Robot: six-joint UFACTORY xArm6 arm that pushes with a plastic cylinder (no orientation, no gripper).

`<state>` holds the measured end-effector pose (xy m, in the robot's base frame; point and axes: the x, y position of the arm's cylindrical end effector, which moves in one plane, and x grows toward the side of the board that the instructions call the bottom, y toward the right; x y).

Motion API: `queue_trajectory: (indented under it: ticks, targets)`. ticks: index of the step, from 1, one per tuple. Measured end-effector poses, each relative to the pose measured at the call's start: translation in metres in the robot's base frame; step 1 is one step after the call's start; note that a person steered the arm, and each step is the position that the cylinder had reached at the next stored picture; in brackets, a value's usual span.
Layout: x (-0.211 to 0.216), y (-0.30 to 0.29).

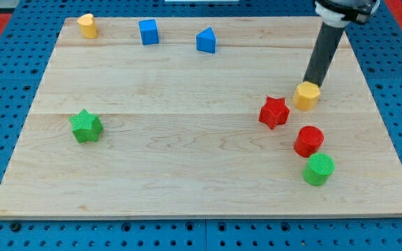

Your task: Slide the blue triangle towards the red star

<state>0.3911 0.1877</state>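
The blue triangle point(206, 40) sits near the view's top, a little right of centre. The red star point(274, 111) lies at the right of the board, about mid-height. My tip point(311, 82) is at the lower end of the dark rod, just above a yellow hexagon block point(307, 95) and seems to touch its top edge. The tip is up and to the right of the red star and far to the right of the blue triangle.
A blue cube point(149, 32) and a yellow heart-like block point(86, 26) sit along the view's top. A green star point(86, 126) lies at the left. A red cylinder point(308, 141) and a green cylinder point(318, 169) stand below the red star.
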Motion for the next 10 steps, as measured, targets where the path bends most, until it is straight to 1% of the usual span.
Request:
queue_trajectory:
  ticks: [1,2,3,4,6,7,8,9,10]
  targets:
    - [0.025,-0.001]
    - [0.049,-0.018]
    - [0.023,-0.023]
    - [-0.056,-0.029]
    - [-0.172,-0.069]
    - [-0.187,-0.144]
    - [-0.194,-0.23]
    - [-0.164,-0.205]
    - [-0.139,-0.16]
